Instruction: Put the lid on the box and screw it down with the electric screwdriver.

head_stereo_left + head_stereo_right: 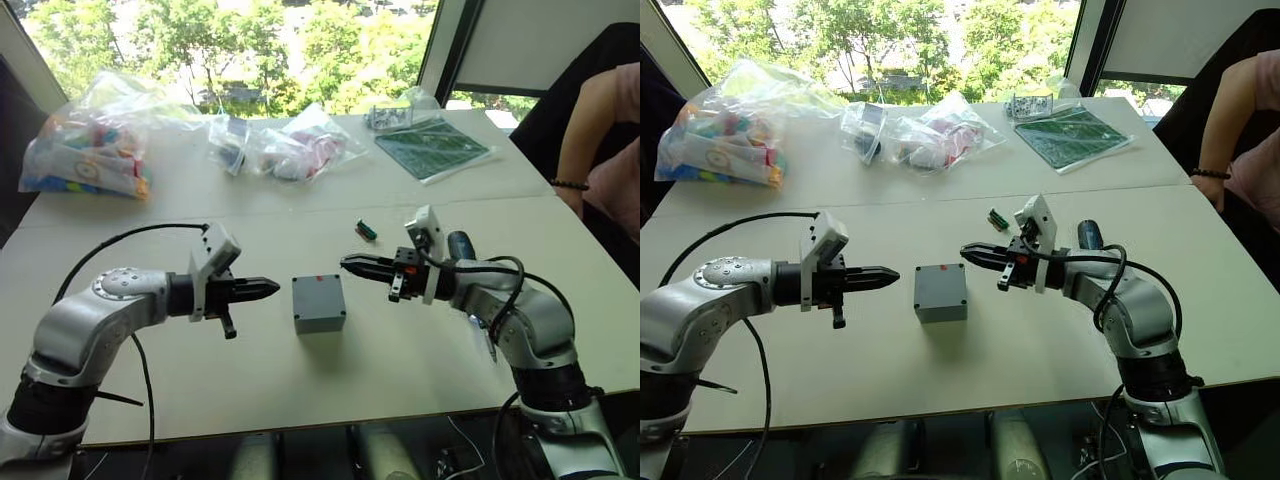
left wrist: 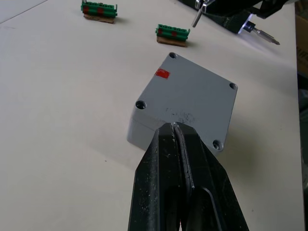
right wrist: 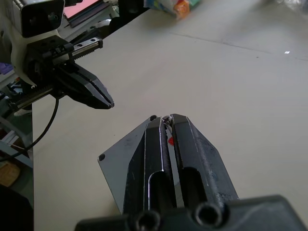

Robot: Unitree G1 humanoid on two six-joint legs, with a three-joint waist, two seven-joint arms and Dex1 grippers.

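Nearest to us, we are holding both arms low over the worktop [image 1: 400,380], pointing inward from either side at the box [image 1: 319,303], which is sitting between them, close to each. Our left jaws are pressed shut on nothing, aiming at the left side of the box. Our right jaws are also closed; a tiny glinting speck is showing at their tips, too small to name. The lid [image 2: 190,103] is looking already seated on the box, its four corner holes facing up and the red spot near one edge, so we are probably squaring up to steady it for screwing. The electric screwdriver [image 1: 1087,235] is lying just beyond our right forearm, untouched. Two small green connector pieces [image 2: 172,34] are resting beyond the box. The worktop is running pale and matte to a far edge, where clear bags of coloured parts [image 1: 85,150] and a green board [image 1: 432,148] are lying. A person's arm [image 1: 590,140] is resting at the right, and trees are showing through the window behind.
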